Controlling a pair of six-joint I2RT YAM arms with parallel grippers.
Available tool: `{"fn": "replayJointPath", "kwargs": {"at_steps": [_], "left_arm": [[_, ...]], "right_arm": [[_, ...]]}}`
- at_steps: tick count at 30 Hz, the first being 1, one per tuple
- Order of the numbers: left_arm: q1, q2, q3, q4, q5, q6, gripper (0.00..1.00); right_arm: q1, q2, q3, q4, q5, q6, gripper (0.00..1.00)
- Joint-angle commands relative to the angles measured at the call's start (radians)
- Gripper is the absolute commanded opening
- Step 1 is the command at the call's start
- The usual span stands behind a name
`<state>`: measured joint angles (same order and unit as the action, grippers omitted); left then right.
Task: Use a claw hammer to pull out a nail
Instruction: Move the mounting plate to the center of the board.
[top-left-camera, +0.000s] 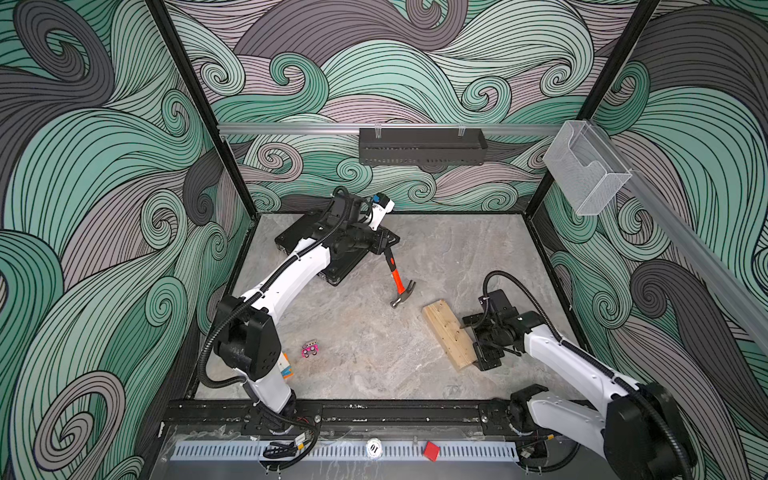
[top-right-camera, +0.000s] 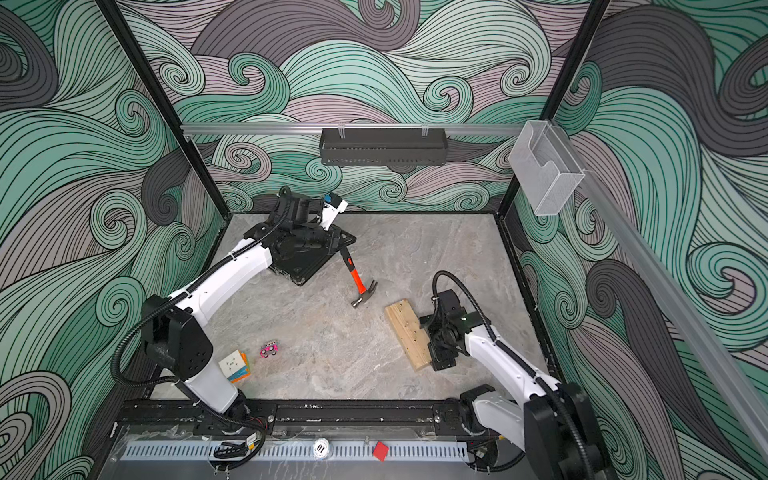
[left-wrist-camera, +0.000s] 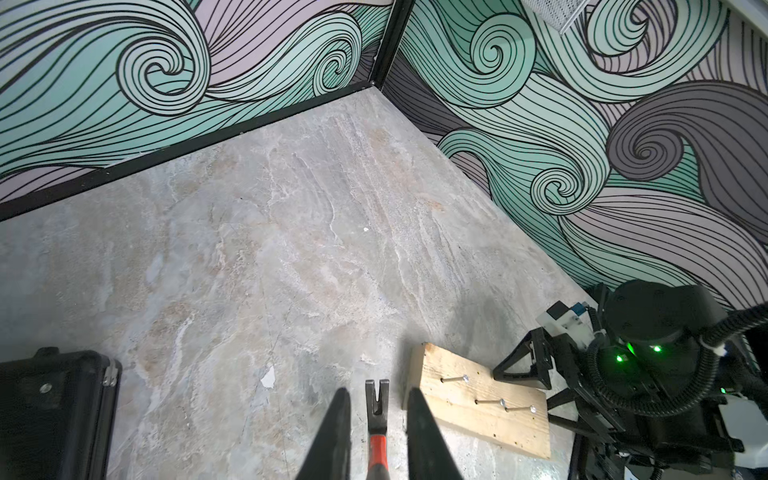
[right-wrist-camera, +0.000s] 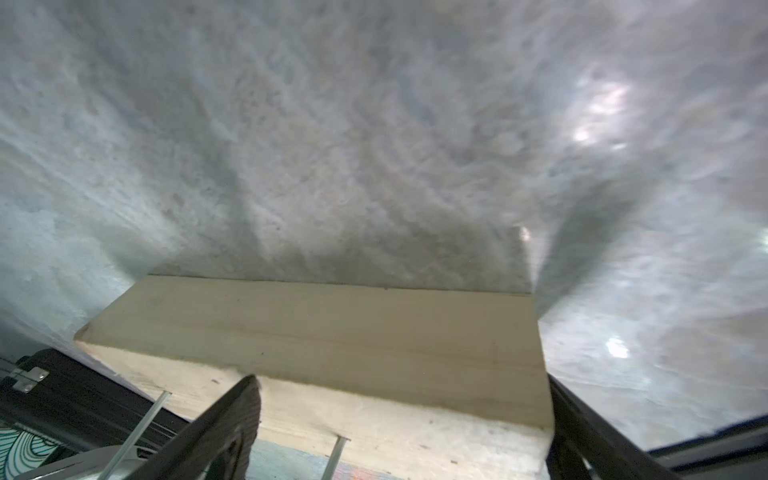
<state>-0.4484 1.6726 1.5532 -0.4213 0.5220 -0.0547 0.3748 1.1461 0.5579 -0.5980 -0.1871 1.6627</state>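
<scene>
At the left edge of the counter, beside the left arm's base, sits a colored cube, with a pink toy near it. Farther back lies a flat black case, and the left arm reaches over it.

The left end effector is clamped on the black handle end of the hammer. In the left wrist view the handle runs between the two fingers, with the orange neck and forked claw pointing out past them. In both top views the hammer slants down from that grip, past the case's edge, with its grey head low over bare counter (I cannot tell whether it touches the surface). The head is near the far end of the block but apart from it.

The wooden block lies flat, at a slant, right of centre. Three nails stand partly out of its upper face.

At the block's right long edge is the right end effector, its jaws spread wide apart. The right wrist view shows one finger in front of the block's face and the other by the block's end. The fingers meet the block but are not closed on it.
</scene>
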Motion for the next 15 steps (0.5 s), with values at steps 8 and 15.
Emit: {"fn": "replayJointPath", "kwargs": {"at_steps": [8,15], "left_arm": [[0.0,-0.173,-0.038,-0.035,-0.197,-0.029,0.0],[0.001,-0.215,-0.055,-0.059,-0.222,-0.051,0.0]], "right_arm": [[0.107,0.23,0.114,0.273,0.108,0.047,1.0],[0.107,0.182,0.199,0.17,0.263,-0.136,1.0]]}}
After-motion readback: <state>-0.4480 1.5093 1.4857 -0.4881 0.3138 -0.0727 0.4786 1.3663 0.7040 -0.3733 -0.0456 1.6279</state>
